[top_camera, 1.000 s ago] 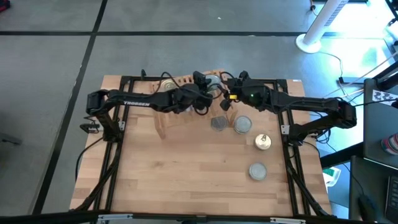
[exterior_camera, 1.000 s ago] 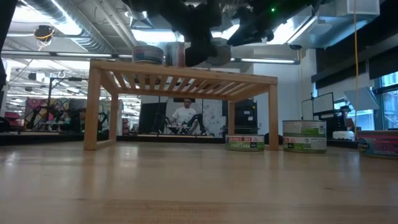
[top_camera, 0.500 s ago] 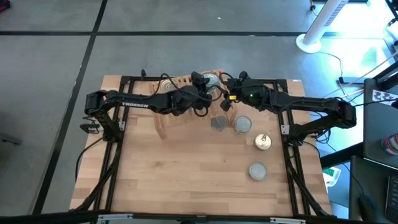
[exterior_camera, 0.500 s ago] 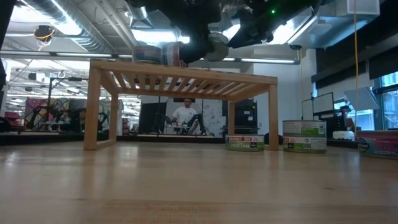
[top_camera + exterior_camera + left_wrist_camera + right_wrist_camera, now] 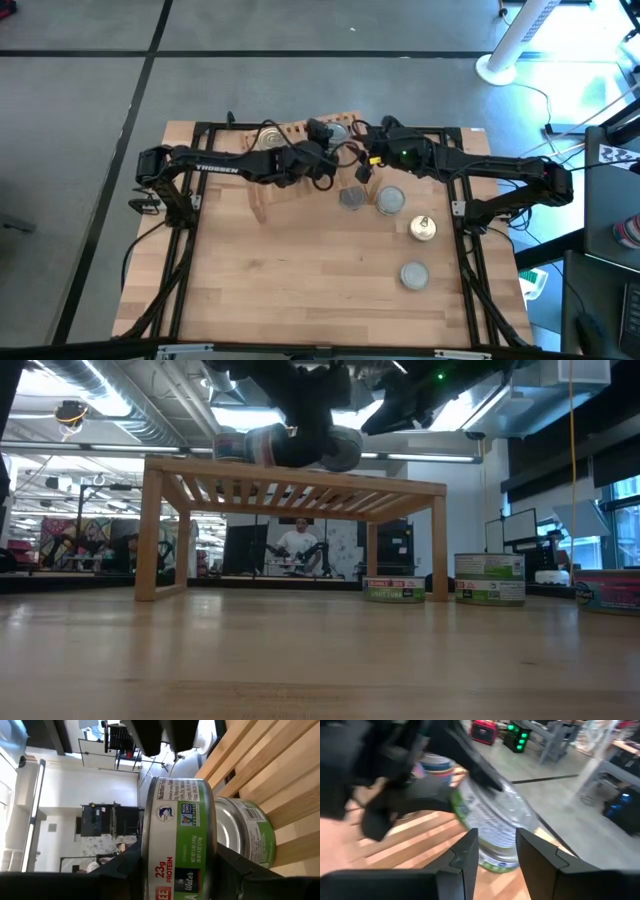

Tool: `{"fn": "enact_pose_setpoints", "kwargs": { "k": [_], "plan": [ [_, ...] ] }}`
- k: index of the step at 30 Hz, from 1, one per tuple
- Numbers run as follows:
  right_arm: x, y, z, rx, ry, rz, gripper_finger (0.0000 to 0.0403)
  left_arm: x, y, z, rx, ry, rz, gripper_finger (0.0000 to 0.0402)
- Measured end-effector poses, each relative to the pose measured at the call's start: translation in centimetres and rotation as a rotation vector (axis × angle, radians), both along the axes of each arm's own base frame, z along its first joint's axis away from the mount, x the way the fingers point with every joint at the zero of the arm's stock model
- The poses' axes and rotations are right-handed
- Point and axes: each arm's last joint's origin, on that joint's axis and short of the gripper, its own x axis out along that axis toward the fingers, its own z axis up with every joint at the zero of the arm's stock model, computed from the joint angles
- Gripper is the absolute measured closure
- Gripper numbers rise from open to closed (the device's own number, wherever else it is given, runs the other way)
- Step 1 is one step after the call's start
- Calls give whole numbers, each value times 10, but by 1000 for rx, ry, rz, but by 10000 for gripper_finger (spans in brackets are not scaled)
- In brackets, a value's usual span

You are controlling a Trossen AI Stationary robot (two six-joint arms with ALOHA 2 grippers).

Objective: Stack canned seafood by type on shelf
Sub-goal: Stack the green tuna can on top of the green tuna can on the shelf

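Green-and-white paper labels wrap the short round tins: in the left wrist view a green-labelled tin [image 5: 177, 837] sits between the left pincer's dark fingers [image 5: 235, 870], its label reading "23g protein", and it rests on a second like tin [image 5: 242, 837] that stands on the slatted wooden shelf [image 5: 280, 785]. Whether the fingers actually press that upper tin or stand just off its sides I cannot tell. From above, the left pincer [image 5: 322, 140] hangs over the shelf [image 5: 268, 195] at the tabletop's far edge, with the right pincer [image 5: 372, 150] close beside it; the right wrist view shows its fingers [image 5: 465, 852] parted with nothing between them, facing the same stacked tins [image 5: 492, 827]. A gold-topped tin [image 5: 272, 138] sits farther left on the shelf. On the light wood tabletop [image 5: 300, 280] lie five more tins, the nearest close by the shelf: a grey-topped one [image 5: 351, 199], a silver one [image 5: 390, 201] stacked on another tin, a gold one [image 5: 424, 228] and another silver one [image 5: 414, 273].
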Motion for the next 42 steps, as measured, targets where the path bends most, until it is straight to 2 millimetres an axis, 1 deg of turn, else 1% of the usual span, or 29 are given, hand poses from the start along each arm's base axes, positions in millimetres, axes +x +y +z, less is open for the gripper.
{"fn": "enact_pose_setpoints", "kwargs": {
  "k": [8,11,14,17,20,25,32,42],
  "plan": [
    [1,1,-1,13,-4,39,272,-2,8,0,-26,-30,29,243],
    [5,0,-3,14,-3,39,272,-2,11,-1,-27,-30,33,243],
    [13,-2,-7,8,-26,39,272,-3,13,-1,-27,-30,38,243],
    [20,-5,-12,-7,-35,6,272,-3,13,-1,-28,-29,36,243],
    [22,-7,-15,-22,-29,-42,272,-2,12,-2,-48,-23,0,243],
    [22,-7,-15,-27,-25,-57,272,-3,14,-5,-71,-8,-23,242],
    [22,-7,-15,-29,-29,-61,272,-5,22,-5,-113,-68,21,242],
    [22,-7,-15,-29,-29,-60,272,-4,18,-7,-101,-26,4,242]
  ]
}}
